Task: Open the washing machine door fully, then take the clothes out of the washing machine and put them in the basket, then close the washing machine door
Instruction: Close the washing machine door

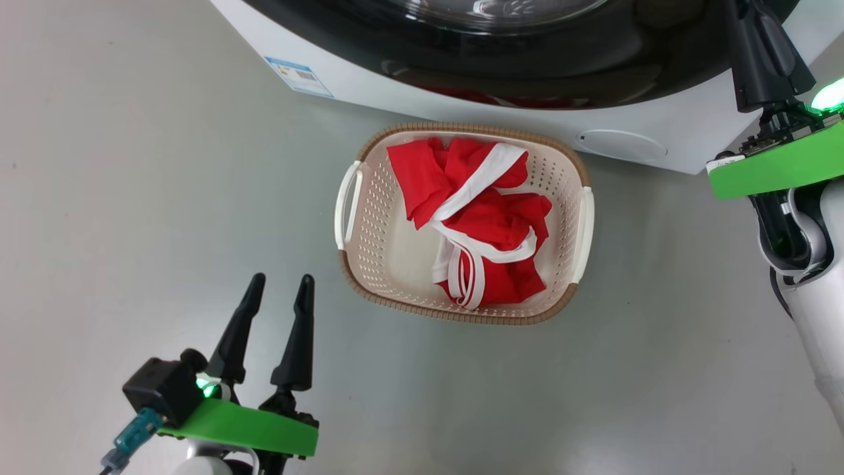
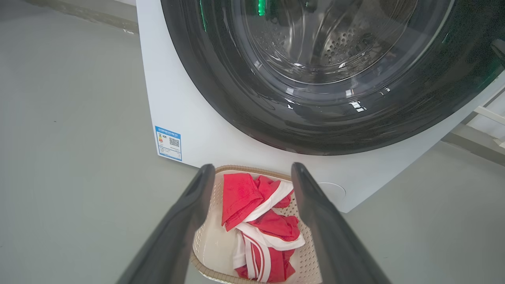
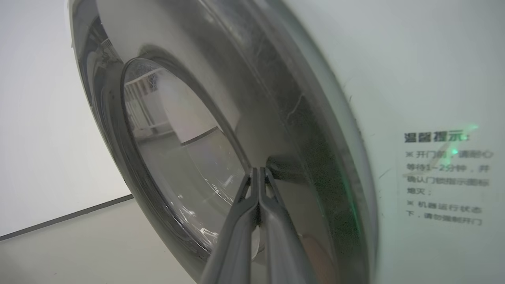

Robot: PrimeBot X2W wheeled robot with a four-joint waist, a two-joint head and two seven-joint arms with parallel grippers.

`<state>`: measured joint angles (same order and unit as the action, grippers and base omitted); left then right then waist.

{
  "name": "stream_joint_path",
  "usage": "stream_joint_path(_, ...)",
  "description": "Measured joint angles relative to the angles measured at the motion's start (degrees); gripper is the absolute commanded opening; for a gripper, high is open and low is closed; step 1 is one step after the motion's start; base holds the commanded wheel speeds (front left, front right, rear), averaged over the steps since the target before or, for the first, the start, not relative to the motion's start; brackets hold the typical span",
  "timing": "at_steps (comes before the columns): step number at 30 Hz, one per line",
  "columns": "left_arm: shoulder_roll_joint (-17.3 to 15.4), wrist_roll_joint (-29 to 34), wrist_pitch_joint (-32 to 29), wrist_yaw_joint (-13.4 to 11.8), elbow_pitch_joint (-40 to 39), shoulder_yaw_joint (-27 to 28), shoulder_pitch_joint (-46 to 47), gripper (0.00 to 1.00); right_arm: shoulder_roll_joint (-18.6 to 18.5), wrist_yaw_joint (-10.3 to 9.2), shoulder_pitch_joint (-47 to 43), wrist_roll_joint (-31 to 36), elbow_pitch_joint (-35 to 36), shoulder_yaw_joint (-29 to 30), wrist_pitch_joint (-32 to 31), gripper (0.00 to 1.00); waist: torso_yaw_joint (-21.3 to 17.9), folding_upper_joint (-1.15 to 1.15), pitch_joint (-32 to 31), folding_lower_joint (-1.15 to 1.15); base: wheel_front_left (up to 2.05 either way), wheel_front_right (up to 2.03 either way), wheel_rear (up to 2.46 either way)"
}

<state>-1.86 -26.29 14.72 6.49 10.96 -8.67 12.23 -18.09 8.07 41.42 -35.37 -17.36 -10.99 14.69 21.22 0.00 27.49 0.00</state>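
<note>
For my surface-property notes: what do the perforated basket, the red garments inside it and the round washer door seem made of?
Cream perforated basket: probably moulded plastic, matte, evenly holed; brown rim looks woven-patterned. Red-and-white clothes: soft matte fabric, creased and folded. Round black washing machine door: glossy rim, likely plastic, showing reflections; centre window looks like clear glass, though plastic is possible.

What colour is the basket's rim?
The basket has a brown, woven-look rim; the head view shows it best.

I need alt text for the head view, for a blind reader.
A cream basket holding red-and-white clothes stands on the grey floor before the white washing machine. The open left gripper hovers at lower left, apart from it.
</note>
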Motion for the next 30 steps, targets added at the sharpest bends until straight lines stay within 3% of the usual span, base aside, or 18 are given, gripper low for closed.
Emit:
stream_joint_path(7, 0.01, 1.32, 0.00, 0.01, 0.79, 1.31, -0.08, 1.00, 0.24, -0.53, -2.93, -0.01, -0.07, -1.97, 0.01, 0.00, -0.92, 0.00, -2.72, 0.00, 0.00, 0.00, 0.00)
stream_joint_path(8, 0.01, 1.58, 0.00, 0.01, 0.92, 1.56, -0.15, 1.00, 0.44, -0.53, -4.30, -0.01, -0.05, -2.40, 0.00, 0.04, -1.14, 0.00, -3.24, 0.00, 0.00, 0.00, 0.00)
stream_joint_path(9, 0.01, 1.76, 0.00, 0.02, 1.03, 1.85, -0.29, 1.00, 0.68, -0.53, -5.78, -0.01, 0.00, -2.78, 0.00, 0.21, -1.37, 0.00, -3.77, 0.00, 0.00, 0.00, 0.00)
stream_joint_path(11, 0.01, 1.98, 0.00, 0.02, 1.26, 2.19, -0.39, 1.00, 1.03, -0.53, -7.34, -0.01, 0.26, -2.86, 0.00, 0.46, -1.61, 0.00, -4.31, 0.00, 0.00, 0.00, 0.00)
stream_joint_path(12, 0.01, 2.43, 0.00, 0.07, 1.63, 2.94, -0.83, 1.00, 1.56, -0.53, -10.03, 0.01, 0.93, -2.92, 0.00, 0.81, -2.16, 0.00, -5.40, 0.00, 0.00, 0.00, 0.00)
stream_joint_path(13, 0.00, 2.87, 0.00, 0.09, 1.77, 3.27, -1.17, 1.00, 1.71, -0.53, -11.26, 0.01, 1.26, -3.12, 0.00, 1.00, -2.45, 0.00, -5.95, 0.00, 0.00, 0.00, 0.00)
stream_joint_path(30, -0.08, 8.21, 0.00, 0.67, 0.46, 5.66, -7.07, 1.00, 4.55, -0.53, -29.59, 0.09, 3.46, -1.07, -0.02, 1.00, -9.03, 0.00, -14.19, 0.00, 0.00, 0.00, 0.00)
